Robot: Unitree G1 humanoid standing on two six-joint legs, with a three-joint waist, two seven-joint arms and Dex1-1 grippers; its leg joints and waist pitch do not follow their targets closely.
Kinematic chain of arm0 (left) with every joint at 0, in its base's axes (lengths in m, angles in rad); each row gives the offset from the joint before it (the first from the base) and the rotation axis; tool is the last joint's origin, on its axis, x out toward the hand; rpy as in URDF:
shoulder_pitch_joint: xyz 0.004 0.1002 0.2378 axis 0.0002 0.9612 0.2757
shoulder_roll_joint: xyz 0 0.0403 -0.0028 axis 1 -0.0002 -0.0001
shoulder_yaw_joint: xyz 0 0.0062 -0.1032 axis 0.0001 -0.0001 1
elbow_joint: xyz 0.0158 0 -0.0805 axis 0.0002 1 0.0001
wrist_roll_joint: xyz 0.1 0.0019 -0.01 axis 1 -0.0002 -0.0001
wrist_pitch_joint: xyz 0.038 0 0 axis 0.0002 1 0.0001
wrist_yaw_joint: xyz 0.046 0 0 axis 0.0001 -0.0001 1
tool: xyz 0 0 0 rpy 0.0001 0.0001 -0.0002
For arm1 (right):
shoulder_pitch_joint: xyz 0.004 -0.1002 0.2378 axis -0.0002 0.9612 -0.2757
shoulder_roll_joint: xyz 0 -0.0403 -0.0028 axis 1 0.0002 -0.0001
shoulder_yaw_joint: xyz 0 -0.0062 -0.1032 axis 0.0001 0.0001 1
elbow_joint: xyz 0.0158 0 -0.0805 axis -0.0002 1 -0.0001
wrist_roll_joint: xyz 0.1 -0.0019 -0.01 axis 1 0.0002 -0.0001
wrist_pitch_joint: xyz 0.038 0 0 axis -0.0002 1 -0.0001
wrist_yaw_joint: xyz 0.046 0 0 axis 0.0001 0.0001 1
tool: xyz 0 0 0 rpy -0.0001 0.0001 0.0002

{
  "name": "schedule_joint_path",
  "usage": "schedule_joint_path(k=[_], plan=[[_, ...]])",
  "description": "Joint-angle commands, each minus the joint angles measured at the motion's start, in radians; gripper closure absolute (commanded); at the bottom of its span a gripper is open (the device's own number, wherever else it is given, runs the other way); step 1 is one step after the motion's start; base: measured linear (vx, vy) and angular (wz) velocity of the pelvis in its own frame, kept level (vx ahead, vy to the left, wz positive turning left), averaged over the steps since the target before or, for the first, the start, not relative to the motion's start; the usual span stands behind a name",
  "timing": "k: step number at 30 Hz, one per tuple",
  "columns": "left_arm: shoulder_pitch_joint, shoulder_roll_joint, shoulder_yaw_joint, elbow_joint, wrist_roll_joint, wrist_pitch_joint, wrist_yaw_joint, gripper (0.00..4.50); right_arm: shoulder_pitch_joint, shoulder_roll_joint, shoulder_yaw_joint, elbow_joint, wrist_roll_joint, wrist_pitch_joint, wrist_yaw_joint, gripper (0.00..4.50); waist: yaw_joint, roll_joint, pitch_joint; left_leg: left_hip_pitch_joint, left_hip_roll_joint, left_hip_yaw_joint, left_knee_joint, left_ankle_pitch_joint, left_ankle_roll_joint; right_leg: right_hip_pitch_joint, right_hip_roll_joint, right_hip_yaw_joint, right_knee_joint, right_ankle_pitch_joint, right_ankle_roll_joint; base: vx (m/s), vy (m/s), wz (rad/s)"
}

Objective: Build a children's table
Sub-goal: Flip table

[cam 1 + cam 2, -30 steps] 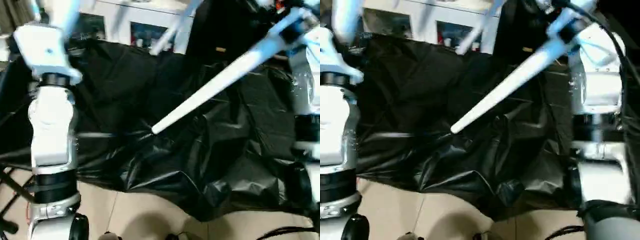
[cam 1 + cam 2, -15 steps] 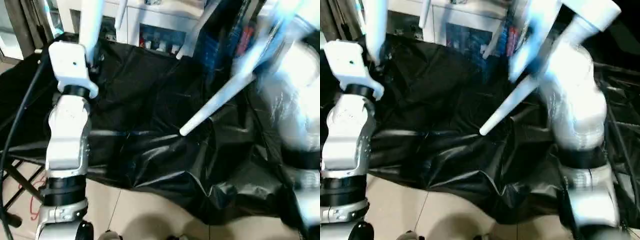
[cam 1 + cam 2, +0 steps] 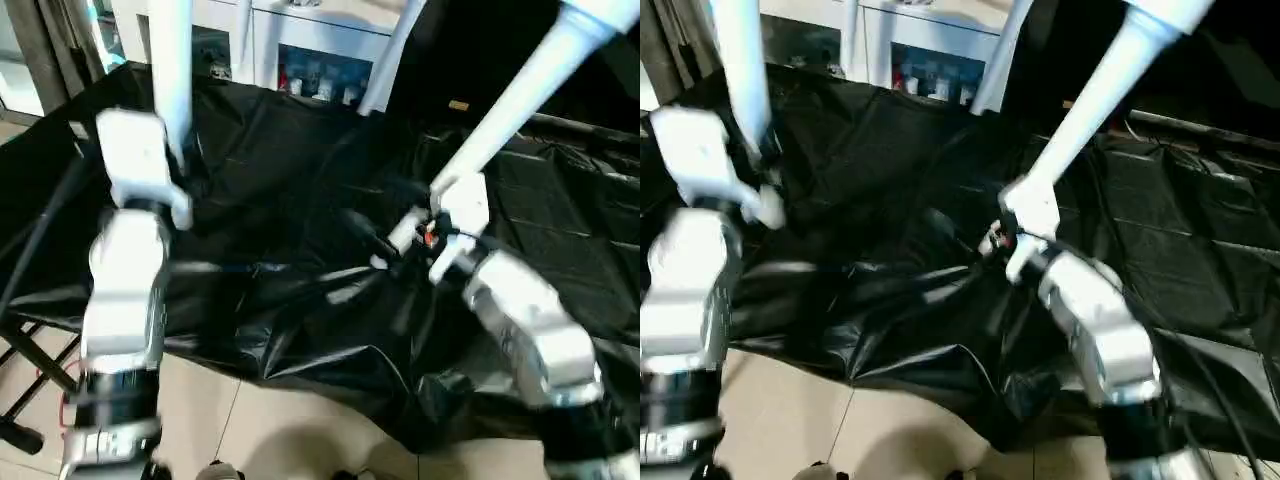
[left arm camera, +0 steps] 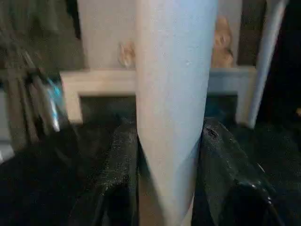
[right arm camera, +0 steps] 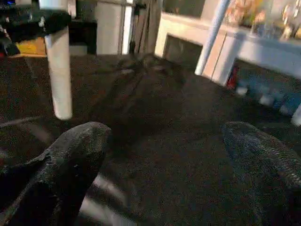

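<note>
On my left, my left hand is closed around a white table leg, its black fingers pressed to either side of the tube, which stands nearly upright above the black plastic sheet covering the surface. Behind it stands a white cabinet with glass doors, and another white leg leans up in front of it. Further right, a leg slants from the top corner down toward my right wrist; I judge my right hand has no hold on it, for its fingers stand wide apart over the bare sheet with nothing between them. I see no tabletop here, but the slanting leg looks fitted into a wider white piece at its top, so I reckon the build is already under way: not every leg remains to be seated in its socket.
</note>
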Motion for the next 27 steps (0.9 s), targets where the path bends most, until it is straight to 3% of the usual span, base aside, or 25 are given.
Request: schedule_joint_path(k=[1, 13, 17, 19, 22, 23, 24, 25, 27], plan=[[-0.006, 0.016, -0.045, 0.015, -0.003, -0.040, -0.051, 2.84, 0.015, -0.005, 0.004, -0.030, -0.007, 0.008, -0.003, 0.00, -0.006, 0.029, -0.067, 0.018, 0.022, -0.007, -0.094, -0.213, -0.010, 0.054, -0.058, 0.042, -0.072, -0.238, -0.108, 0.000, 0.000, 0.00], [0.023, 0.086, -0.032, 0.164, -0.063, -0.119, -0.188, 2.86, 0.070, 0.022, 0.029, -0.080, -0.036, 0.012, -0.039, 0.00, -0.010, 0.027, -0.062, 0.022, 0.025, -0.010, -0.101, -0.265, -0.027, 0.051, -0.064, 0.044, -0.077, -0.307, -0.096, 0.000, 0.000, 0.00], [0.030, 0.103, -0.031, 0.183, -0.060, -0.136, -0.196, 2.86, 0.078, 0.054, -0.013, -0.072, -0.035, -0.032, -0.080, 0.00, -0.013, 0.024, -0.062, 0.022, 0.025, -0.009, -0.101, -0.265, -0.029, 0.050, -0.064, 0.044, -0.077, -0.311, -0.097, 0.000, 0.000, 0.00], [0.038, 0.104, -0.023, 0.188, -0.055, -0.143, -0.179, 2.86, 0.086, 0.068, -0.050, -0.060, -0.017, -0.057, -0.097, 0.00, -0.014, 0.029, -0.062, 0.025, 0.027, -0.009, -0.103, -0.272, -0.036, 0.048, -0.065, 0.045, -0.076, -0.306, -0.099, 0.000, 0.000, 0.00], [0.053, 0.102, -0.011, 0.178, -0.074, -0.133, -0.181, 2.86, 0.096, 0.065, -0.057, -0.059, -0.011, -0.061, -0.089, 0.00, -0.015, 0.031, -0.062, 0.024, 0.026, -0.009, -0.103, -0.274, -0.035, 0.051, -0.064, 0.045, -0.075, -0.297, -0.102, 0.000, 0.000, 0.00], [0.058, 0.101, -0.008, 0.175, -0.077, -0.133, -0.179, 2.51, 0.098, 0.063, -0.057, -0.059, -0.011, -0.062, -0.087, 0.00, -0.015, 0.037, -0.062, 0.024, 0.026, -0.010, -0.103, -0.275, -0.036, 0.051, -0.064, 0.046, -0.074, -0.292, -0.104, 0.000, 0.000, 0.00], [0.073, 0.099, 0.000, 0.164, -0.096, -0.129, -0.182, 2.30, 0.108, 0.060, -0.059, -0.061, -0.011, -0.066, -0.082, 0.00, -0.019, 0.030, -0.061, 0.020, 0.025, -0.009, -0.104, -0.280, -0.032, 0.054, -0.063, 0.045, -0.076, -0.300, -0.103, 0.000, 0.000, 0.00], [0.092, 0.098, 0.005, 0.146, -0.116, -0.119, -0.195, 2.30, 0.117, 0.059, -0.059, -0.067, -0.009, -0.066, -0.080, 0.00, -0.022, 0.030, -0.061, 0.021, 0.024, -0.009, -0.103, -0.290, -0.030, 0.054, -0.065, 0.045, -0.078, -0.322, -0.102, 0.000, 0.000, 0.00], [0.121, 0.096, 0.013, 0.117, -0.141, -0.106, -0.206, 2.14, 0.130, 0.059, -0.059, -0.079, -0.004, -0.065, -0.077, 0.00, -0.024, 0.044, -0.059, 0.023, 0.023, -0.010, -0.105, -0.304, -0.029, 0.052, -0.064, 0.046, -0.081, -0.338, -0.100, 0.000, 0.000, 0.00]])
